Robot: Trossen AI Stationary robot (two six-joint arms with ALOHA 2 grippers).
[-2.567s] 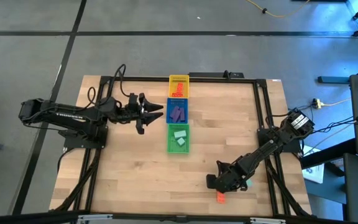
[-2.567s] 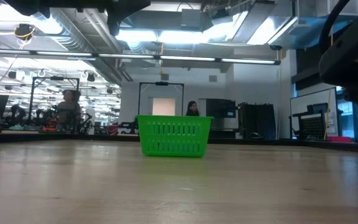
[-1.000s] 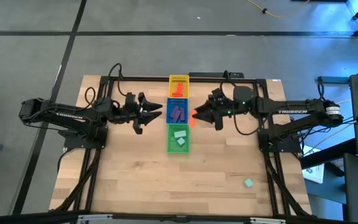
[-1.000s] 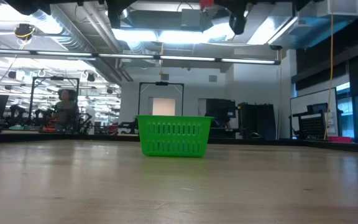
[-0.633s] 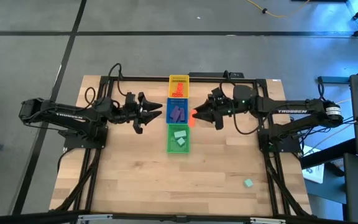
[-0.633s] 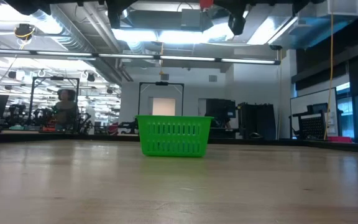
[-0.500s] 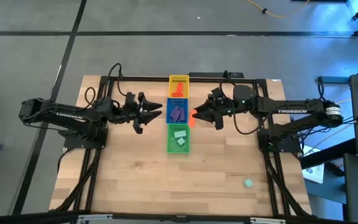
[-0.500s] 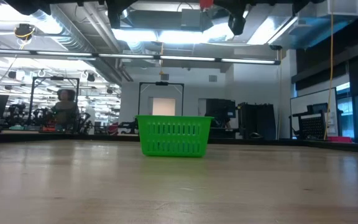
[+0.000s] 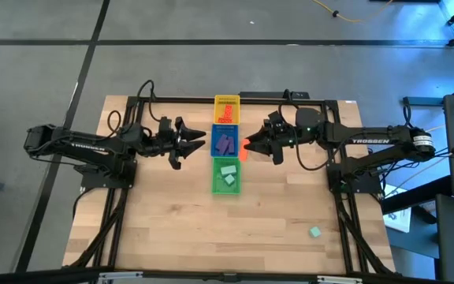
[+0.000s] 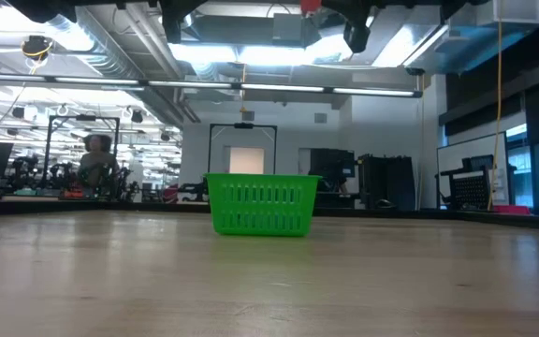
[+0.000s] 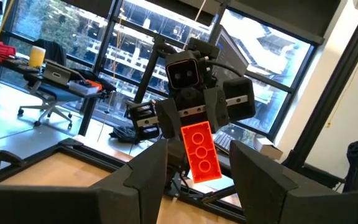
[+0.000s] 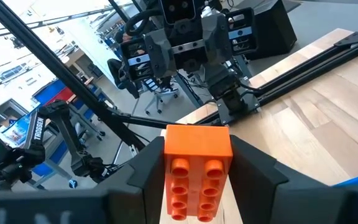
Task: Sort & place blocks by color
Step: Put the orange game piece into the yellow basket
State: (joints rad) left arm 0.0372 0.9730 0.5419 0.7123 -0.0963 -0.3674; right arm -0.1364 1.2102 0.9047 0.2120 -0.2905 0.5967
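Note:
Three trays stand in a row at the table's middle: yellow (image 9: 226, 110) at the far end with orange-red blocks, blue (image 9: 225, 142) with purple blocks, green (image 9: 227, 175) nearest with mint blocks. My right gripper (image 9: 248, 147) hangs above the table, just right of the blue tray, shut on an orange-red block (image 12: 197, 168). Facing it from the left of the blue tray, my left gripper (image 9: 199, 140) is open with nothing between its fingers (image 11: 148, 177). One teal block (image 9: 314, 232) lies flat on the table near the near right corner. My right gripper pinches the orange-red block by two opposite sides (image 12: 169, 174) between its two fingers. The fingers lie about level and come from the table's right. The block (image 11: 201, 151) is lifted clear of the table and tilts a little, its round-marked face toward my left gripper.
The low view shows the green tray (image 10: 262, 203) as a slotted basket on the bare wood, with people far behind in the room. Black frame rails (image 9: 333, 134) run along the table's left and right sides.
My right gripper has carried the orange-red block from the table's near right corner up and across to the right of the blue tray. Over the last second both arms have kept still.

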